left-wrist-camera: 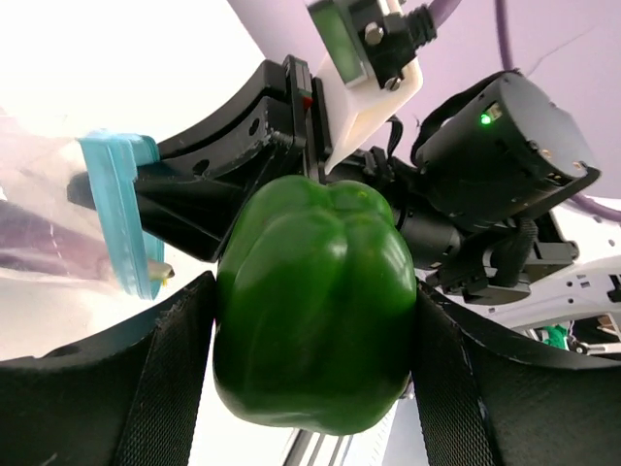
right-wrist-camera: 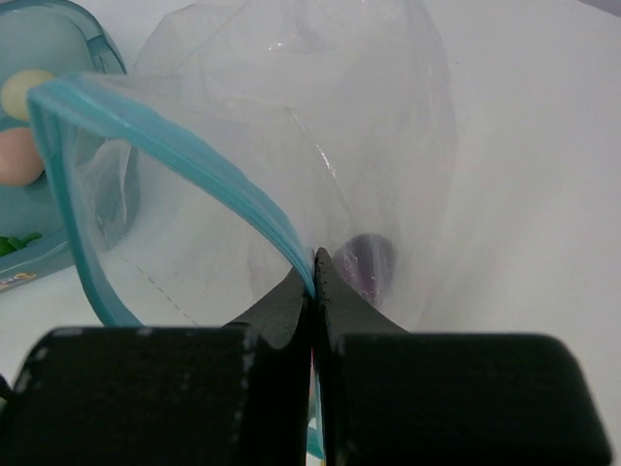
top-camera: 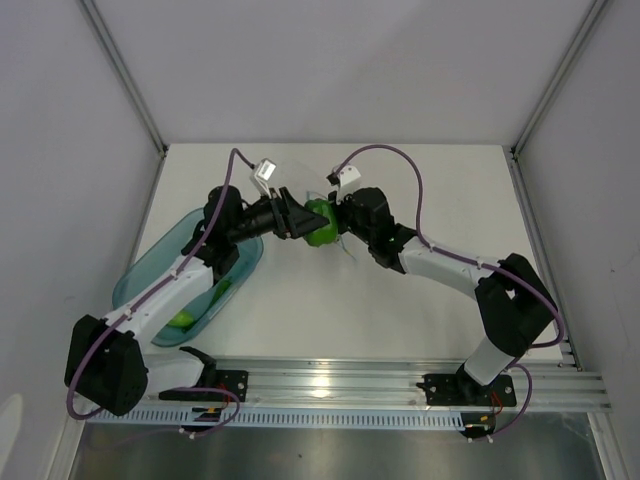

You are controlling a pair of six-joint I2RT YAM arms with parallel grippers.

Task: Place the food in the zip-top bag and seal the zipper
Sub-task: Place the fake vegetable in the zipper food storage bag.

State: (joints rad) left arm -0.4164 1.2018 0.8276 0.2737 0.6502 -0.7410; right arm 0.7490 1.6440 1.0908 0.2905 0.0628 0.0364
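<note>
- The left gripper [left-wrist-camera: 315, 388] is clamping a green pepper [left-wrist-camera: 315, 311], its jaws standing wide and its two fingers [left-wrist-camera: 160, 388] pressing one against each side of the pepper
- The green pepper is hanging above the middle of the table [top-camera: 440, 190], to the right of the blue tray [top-camera: 245, 265] and just beside the right gripper [right-wrist-camera: 312, 277]
- The right gripper is pinching the zipper [right-wrist-camera: 175, 146] with its jaws fully together, and the teal strip is running up and to the left from between the fingertips
- The zip-top bag [right-wrist-camera: 291, 107] is hanging open from that pinch, its mouth forming a wide loop and its clear walls crinkling on the far side
- In the left wrist view the zipper is showing to the left of the green pepper and apart from it, so the pepper is sitting near the mouth of the bag but outside it
- A purple piece [right-wrist-camera: 367, 264] is lying inside the bag, just beyond the right gripper's fingertips
- The blue tray is lying at the near left of the table, under the left arm, and is holding a pale yellow piece [right-wrist-camera: 24, 92], a pink piece [right-wrist-camera: 17, 155] and some green pieces [top-camera: 225, 290]
</note>
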